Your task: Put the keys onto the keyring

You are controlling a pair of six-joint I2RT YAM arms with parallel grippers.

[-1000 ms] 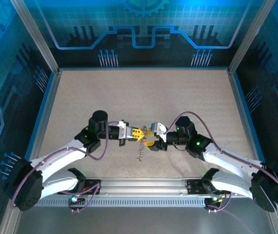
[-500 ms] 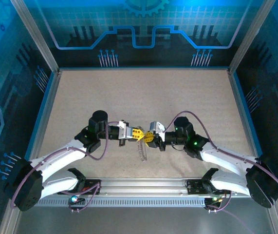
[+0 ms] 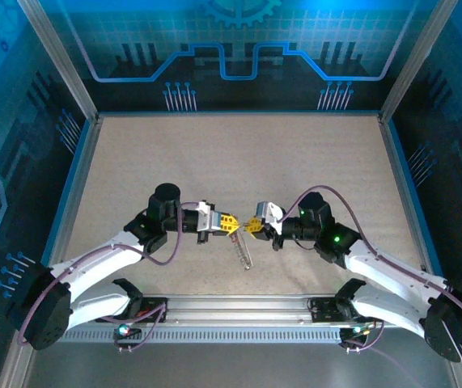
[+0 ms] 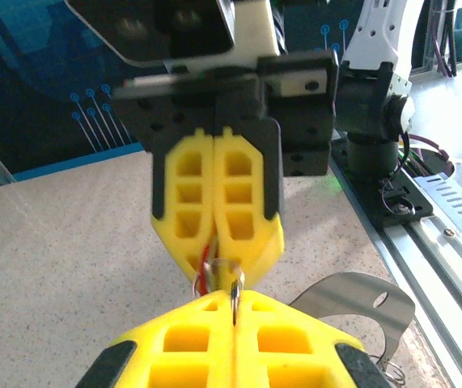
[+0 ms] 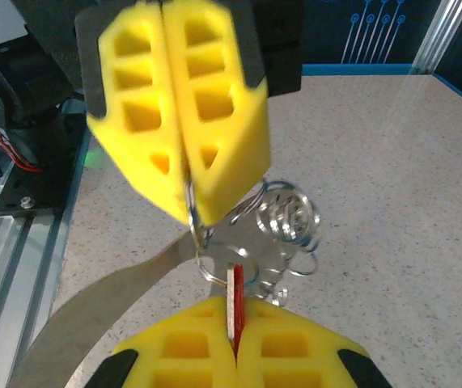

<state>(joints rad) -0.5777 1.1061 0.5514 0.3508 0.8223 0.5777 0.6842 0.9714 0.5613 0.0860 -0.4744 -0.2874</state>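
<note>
My left gripper (image 3: 232, 225) and right gripper (image 3: 252, 227) meet tip to tip above the near middle of the table. In the left wrist view my left gripper (image 4: 235, 301) is shut on a thin wire of the silvery keyring (image 4: 235, 283). In the right wrist view my right gripper (image 5: 235, 323) is shut on a red-headed key (image 5: 237, 303) held edge-on, its top just inside a loop of the keyring (image 5: 214, 263). Coiled silvery rings (image 5: 289, 217) hang beside that loop. A chain-like strand (image 3: 243, 254) dangles below the two grippers. A second key cannot be made out.
A flat shiny metal tag (image 4: 352, 301) with a hole hangs off the ring bundle; it is the tag (image 5: 109, 303) at lower left in the right wrist view. The aluminium rail (image 3: 239, 305) runs along the near edge, and framed blue walls (image 3: 77, 162) enclose the speckled table.
The right gripper has drawn back a little to the right, leaving a small gap between the fingertips. The dangling strand has swung right and lower. The left arm has hardly moved.
</note>
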